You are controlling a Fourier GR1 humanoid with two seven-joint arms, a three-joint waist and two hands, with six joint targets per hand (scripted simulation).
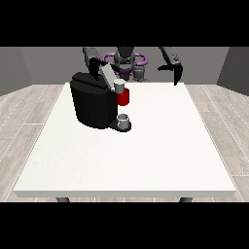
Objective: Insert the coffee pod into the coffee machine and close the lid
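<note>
Sitting on the large white tabletop [146, 155], toward its far left part: a bulky black coffee machine [92, 104] with its grey lid [107, 73] standing raised and tilted back. Resting at the machine's red pod holder [123, 98], on its right front side: a small white cylindrical coffee pod [119, 86], upright, its lower end seeming to sit in the holder. Standing below on the machine's base: a small grey cup [123, 121]. Hovering just behind the lid's upper end: the black hand at the view's left [94, 64], apart from the pod, up and to its left; fingers too small to tell whether spread or curled, nothing visibly held. Hanging over the tabletop's far right edge, well apart from machine and pod: the black hand at the view's right [177, 72], fingers pointing downward and relaxed, holding nothing.
</note>
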